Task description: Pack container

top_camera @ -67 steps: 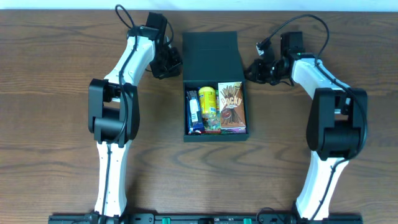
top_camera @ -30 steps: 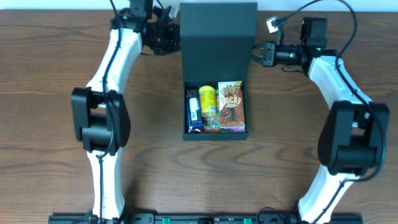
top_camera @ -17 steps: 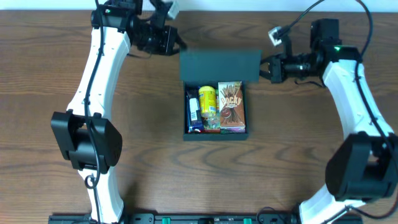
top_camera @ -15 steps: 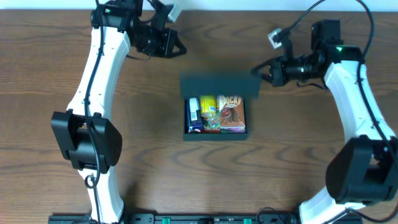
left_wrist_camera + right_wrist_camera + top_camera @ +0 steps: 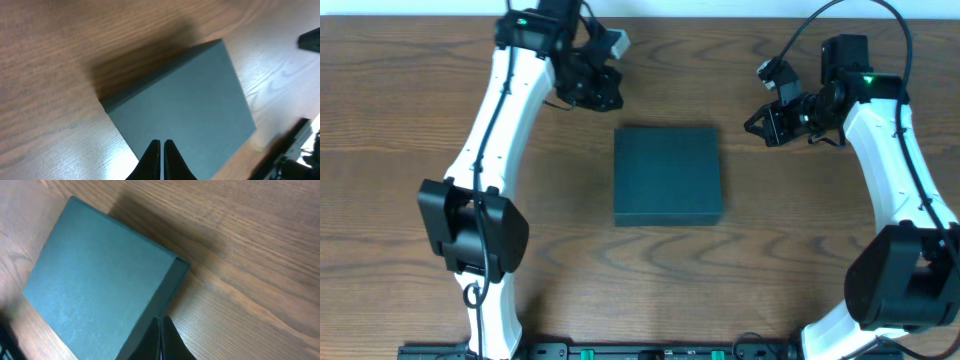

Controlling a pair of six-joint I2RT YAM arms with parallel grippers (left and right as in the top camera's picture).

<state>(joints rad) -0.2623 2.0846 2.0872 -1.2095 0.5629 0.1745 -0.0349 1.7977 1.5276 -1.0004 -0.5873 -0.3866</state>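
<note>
No legible text or labels.

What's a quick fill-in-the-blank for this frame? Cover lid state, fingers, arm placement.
1. No snacks show because the container's lid is ___.
2. The left gripper has its fingers ___ and holds nothing.
3. In the overhead view, the right gripper sits off to the ___ of the container, not touching it.

Missing words: closed; shut; right.
</note>
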